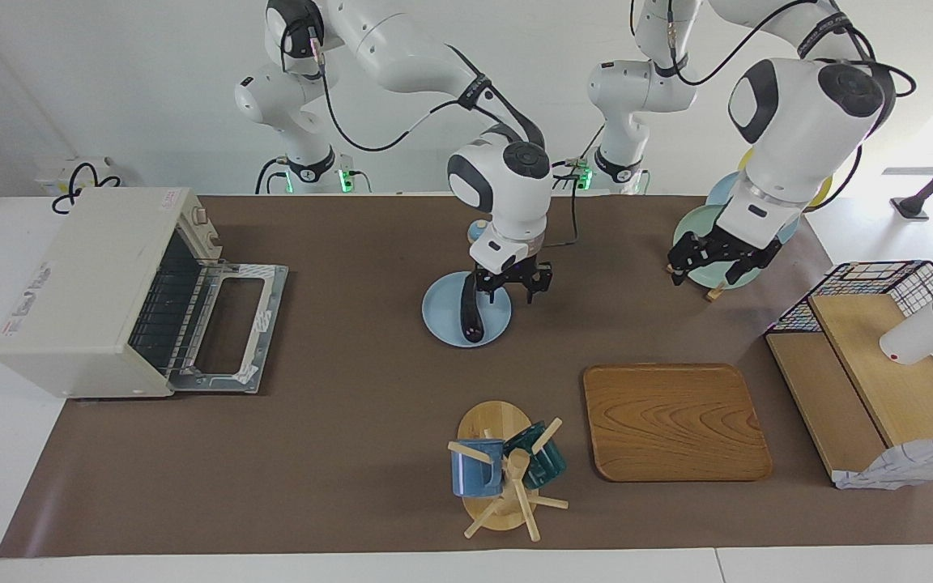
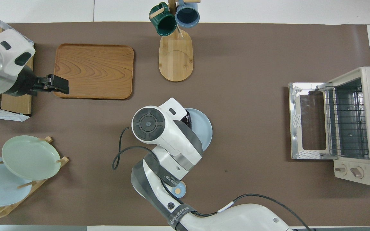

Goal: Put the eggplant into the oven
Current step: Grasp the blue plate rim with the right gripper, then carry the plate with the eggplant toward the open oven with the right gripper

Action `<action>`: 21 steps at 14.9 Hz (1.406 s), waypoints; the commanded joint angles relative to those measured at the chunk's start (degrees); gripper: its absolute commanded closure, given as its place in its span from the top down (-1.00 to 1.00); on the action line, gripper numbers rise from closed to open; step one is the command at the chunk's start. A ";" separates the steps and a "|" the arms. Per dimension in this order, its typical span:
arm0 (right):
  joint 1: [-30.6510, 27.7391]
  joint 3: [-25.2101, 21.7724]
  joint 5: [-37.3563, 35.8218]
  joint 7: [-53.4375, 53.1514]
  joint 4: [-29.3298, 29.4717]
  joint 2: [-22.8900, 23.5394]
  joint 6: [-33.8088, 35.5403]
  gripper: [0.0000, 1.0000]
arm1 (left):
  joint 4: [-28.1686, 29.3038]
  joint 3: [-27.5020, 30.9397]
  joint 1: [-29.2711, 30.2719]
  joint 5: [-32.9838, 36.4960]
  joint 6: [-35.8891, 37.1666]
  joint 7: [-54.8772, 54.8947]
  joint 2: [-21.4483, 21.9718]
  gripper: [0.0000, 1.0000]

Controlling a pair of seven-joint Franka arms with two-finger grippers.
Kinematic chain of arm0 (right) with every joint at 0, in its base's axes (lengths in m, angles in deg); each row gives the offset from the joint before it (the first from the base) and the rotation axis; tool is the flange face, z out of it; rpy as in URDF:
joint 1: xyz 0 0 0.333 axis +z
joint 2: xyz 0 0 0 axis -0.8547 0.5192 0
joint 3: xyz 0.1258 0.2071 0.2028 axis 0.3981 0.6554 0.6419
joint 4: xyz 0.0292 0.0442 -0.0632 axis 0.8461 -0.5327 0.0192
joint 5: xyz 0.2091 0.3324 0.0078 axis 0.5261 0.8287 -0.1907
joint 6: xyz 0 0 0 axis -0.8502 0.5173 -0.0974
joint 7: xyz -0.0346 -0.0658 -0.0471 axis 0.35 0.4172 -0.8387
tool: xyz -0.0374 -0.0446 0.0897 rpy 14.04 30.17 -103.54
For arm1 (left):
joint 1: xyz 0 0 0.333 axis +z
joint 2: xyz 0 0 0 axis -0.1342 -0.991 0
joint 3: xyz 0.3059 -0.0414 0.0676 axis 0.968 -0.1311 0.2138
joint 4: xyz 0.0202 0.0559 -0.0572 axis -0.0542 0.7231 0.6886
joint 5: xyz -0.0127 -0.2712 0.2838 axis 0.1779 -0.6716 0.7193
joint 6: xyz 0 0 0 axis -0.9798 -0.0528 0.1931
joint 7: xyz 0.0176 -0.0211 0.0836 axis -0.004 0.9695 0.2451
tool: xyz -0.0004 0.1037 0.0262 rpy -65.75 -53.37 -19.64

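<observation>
White and black, your right gripper hangs low over the blue plate, just beside the stem end of the eggplant. It is apart, but you cannot tell whether it touches the eggplant. The eggplant lies along the plate, near the middle of the table and closer to the robots' edge.

If you clamp at that thin end, the glossy body may pivot, slip out, or drag the plate. On the carry, a dangling eggplant could catch the lowered door of the oven at the right arm's end of the table. Your left gripper waits, spread and empty, over the edge of the wooden tray.
</observation>
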 commanded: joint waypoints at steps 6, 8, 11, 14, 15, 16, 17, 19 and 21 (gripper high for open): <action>2.58 -0.31 -4.37 -1.82 -3.47 2.39 -2.91 -0.25 | 1.06 -1.06 1.53 1.63 7.89 1.14 4.11 1.00; 2.67 -0.31 -5.42 -1.82 -4.17 2.12 -2.57 -0.87 | 1.33 -1.15 1.53 1.63 7.98 1.31 4.20 1.00; 2.67 -0.31 -7.88 -1.73 -3.47 1.95 0.24 -1.00 | 0.72 -1.41 2.31 2.33 9.12 4.30 4.20 1.00; 1.53 -0.23 -15.85 -0.16 3.18 1.60 15.22 -1.00 | 0.54 -4.05 4.16 2.51 9.12 4.30 4.03 1.00; 0.74 -0.31 -16.06 1.68 3.90 1.25 17.54 -1.00 | 0.45 -3.96 3.99 2.42 9.13 4.30 4.11 1.00; -1.09 -0.40 -15.97 3.35 3.22 -0.58 18.70 -1.00 | 0.54 -3.96 3.90 2.42 9.13 4.30 4.11 1.00; -2.85 -0.40 -16.15 4.32 2.43 -2.00 20.53 -1.00 | 0.62 -3.96 3.73 2.42 9.21 4.30 4.20 1.00; -6.98 -0.40 -16.59 8.17 0.85 -5.07 23.01 -1.00 | 0.62 -3.96 3.64 2.42 9.30 4.04 4.20 1.00; -13.47 -0.40 -16.59 15.54 -5.63 -11.38 22.84 -1.00 | 0.71 -3.87 3.55 2.33 9.30 3.69 4.20 1.00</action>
